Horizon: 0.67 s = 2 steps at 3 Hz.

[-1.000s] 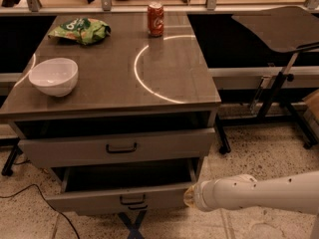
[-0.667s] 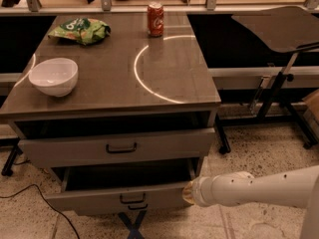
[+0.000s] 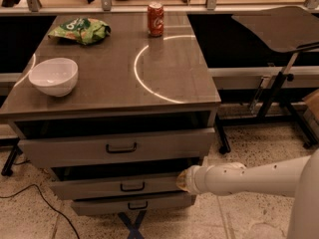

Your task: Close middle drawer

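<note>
The middle drawer (image 3: 89, 188) is a grey-brown wood-grain drawer with a small black bar handle (image 3: 132, 186). It sits below the tall top drawer (image 3: 65, 151) and above the narrow bottom drawer (image 3: 99, 206). It stands out only a little, with a dark gap above its front. My gripper (image 3: 180, 181), at the end of the white arm (image 3: 249, 178) reaching in from the right, is pressed against the right end of the middle drawer's front.
The top drawer stands slightly open. On the cabinet top (image 3: 169, 68) are a white bowl (image 3: 54, 76), a green chip bag (image 3: 79, 30) and a red soda can (image 3: 156, 19). A dark seat on a stand (image 3: 279, 29) is at the right. A black cable (image 3: 30, 193) lies on the floor at left.
The middle drawer has slid in a good way; it stood far out before. My gripper has moved forward with it, staying against its front's right end.
</note>
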Available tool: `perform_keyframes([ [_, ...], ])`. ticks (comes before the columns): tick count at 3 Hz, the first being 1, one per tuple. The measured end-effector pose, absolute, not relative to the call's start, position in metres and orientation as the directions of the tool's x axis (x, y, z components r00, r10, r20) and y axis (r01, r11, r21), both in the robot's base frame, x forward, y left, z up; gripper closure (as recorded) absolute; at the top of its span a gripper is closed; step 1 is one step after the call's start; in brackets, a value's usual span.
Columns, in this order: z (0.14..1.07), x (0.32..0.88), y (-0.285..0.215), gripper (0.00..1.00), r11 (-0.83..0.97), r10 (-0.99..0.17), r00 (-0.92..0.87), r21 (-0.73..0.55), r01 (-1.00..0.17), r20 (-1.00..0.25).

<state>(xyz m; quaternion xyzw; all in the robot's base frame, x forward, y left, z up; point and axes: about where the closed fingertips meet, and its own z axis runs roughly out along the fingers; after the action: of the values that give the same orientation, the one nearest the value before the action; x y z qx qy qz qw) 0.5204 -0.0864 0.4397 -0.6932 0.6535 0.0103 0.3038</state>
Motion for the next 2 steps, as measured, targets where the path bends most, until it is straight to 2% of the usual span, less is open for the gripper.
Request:
perform_keyframes([
  [2, 0.4435, 0.5313, -0.0799, 1.0, 0.04, -0.897, 0.153, -0.421, -0.906, -0.415],
])
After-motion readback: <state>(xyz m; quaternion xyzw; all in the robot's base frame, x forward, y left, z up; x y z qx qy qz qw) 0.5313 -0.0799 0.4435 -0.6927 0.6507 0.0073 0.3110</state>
